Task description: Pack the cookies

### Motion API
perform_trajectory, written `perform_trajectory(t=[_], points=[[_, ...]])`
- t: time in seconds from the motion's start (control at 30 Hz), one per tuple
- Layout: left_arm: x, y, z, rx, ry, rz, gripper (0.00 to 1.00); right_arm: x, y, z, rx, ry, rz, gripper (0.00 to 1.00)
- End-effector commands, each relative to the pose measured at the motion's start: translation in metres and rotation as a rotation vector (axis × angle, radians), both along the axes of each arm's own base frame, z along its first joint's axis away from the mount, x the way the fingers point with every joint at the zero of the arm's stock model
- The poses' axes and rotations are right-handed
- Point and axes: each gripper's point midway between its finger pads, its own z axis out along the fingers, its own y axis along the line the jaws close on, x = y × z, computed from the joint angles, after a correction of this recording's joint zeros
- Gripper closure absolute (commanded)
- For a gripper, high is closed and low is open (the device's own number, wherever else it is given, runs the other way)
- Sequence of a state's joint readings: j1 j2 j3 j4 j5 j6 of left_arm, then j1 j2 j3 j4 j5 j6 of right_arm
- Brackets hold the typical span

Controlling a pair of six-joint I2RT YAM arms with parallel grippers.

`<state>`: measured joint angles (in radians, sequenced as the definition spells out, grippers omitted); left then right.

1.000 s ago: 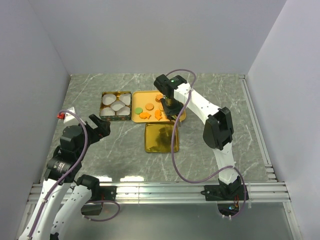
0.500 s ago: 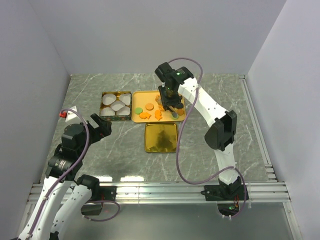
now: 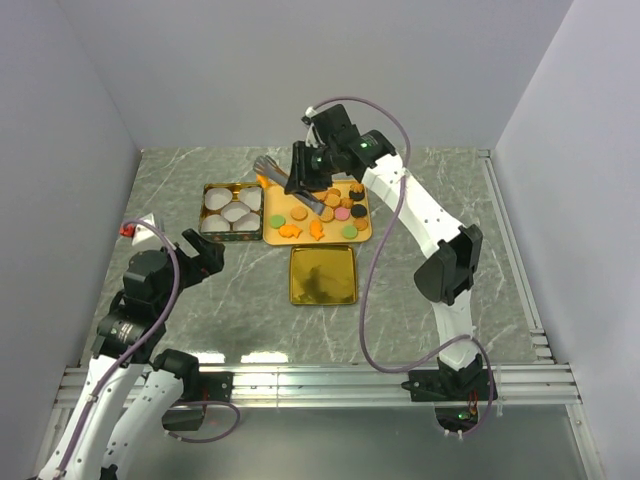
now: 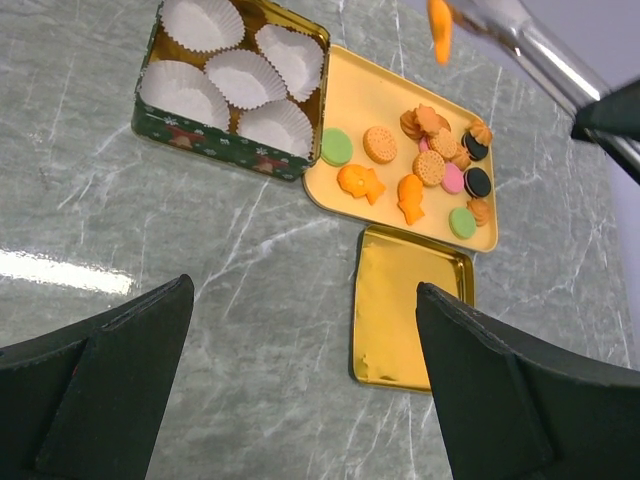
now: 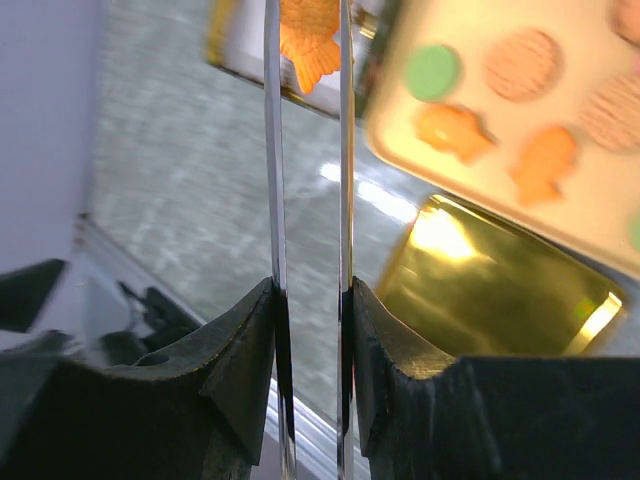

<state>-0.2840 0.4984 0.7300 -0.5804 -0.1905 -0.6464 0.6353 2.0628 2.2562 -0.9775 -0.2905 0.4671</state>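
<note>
Several cookies (image 3: pixel 335 212), orange, tan, green, pink and dark, lie on a yellow tray (image 3: pixel 283 193). They also show in the left wrist view (image 4: pixel 420 180). My right gripper (image 3: pixel 312 185) is shut on metal tongs (image 3: pixel 290 185). The tongs pinch an orange fish cookie (image 3: pixel 262 180) in the air above the gap between the tray and the tin; it also shows in the right wrist view (image 5: pixel 308 40) and the left wrist view (image 4: pixel 439 30). My left gripper (image 3: pixel 200 255) is open and empty, well above the table at the left (image 4: pixel 300 370).
A green tin (image 3: pixel 206 228) with several white paper cups (image 4: pixel 245 80) stands left of the tray. A gold lid (image 3: pixel 322 274) lies flat in front of the tray. A small red and white object (image 3: pixel 128 230) sits by the left wall.
My right arm has lifted off the tray and swung left, carrying the orange fish cookie in the tongs toward the tin. The left arm has barely moved.
</note>
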Motion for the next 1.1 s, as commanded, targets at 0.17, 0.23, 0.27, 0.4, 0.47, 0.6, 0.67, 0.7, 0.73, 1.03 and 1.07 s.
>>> perform_trajectory(t=[0.17, 0.23, 0.27, 0.4, 0.47, 0.6, 0.67, 0.7, 0.73, 1.03, 1.07], points=[[0.0, -0.001, 0.02, -0.018, -0.131, -0.009, 0.01, 0.028, 0.06, 0.017, 0.25, -0.064, 0.081, 0.63], [-0.004, 0.004, 0.027, -0.029, -0.189, 0.011, 0.01, 0.032, 0.068, 0.012, 0.271, -0.056, 0.094, 0.63], [-0.006, 0.007, 0.03, -0.03, -0.214, 0.026, 0.01, 0.035, 0.071, 0.013, 0.292, -0.058, 0.097, 0.63], [-0.016, 0.015, 0.04, -0.052, -0.331, 0.056, 0.0, 0.038, 0.088, 0.004, 0.345, -0.039, 0.12, 0.64], [-0.023, 0.019, 0.044, -0.062, -0.382, 0.064, 0.01, 0.04, 0.095, -0.003, 0.365, -0.018, 0.119, 0.64], [-0.031, 0.034, 0.046, -0.043, -0.422, 0.128, 0.01, 0.05, 0.112, -0.01, 0.45, -0.01, 0.122, 0.64], [-0.033, 0.038, 0.044, -0.041, -0.427, 0.144, 0.01, 0.053, 0.12, -0.019, 0.468, 0.008, 0.116, 0.64], [-0.034, 0.039, 0.044, -0.043, -0.432, 0.147, 0.01, 0.057, 0.125, -0.015, 0.488, -0.006, 0.118, 0.64], [-0.036, 0.043, 0.044, -0.052, -0.443, 0.169, 0.01, 0.058, 0.13, -0.025, 0.489, 0.005, 0.118, 0.64], [-0.037, 0.036, 0.036, -0.075, -0.409, 0.147, 0.01, 0.075, 0.149, -0.05, 0.513, 0.006, 0.082, 0.65], [-0.038, 0.037, 0.036, -0.077, -0.408, 0.157, 0.01, 0.076, 0.149, -0.054, 0.509, 0.005, 0.08, 0.65]])
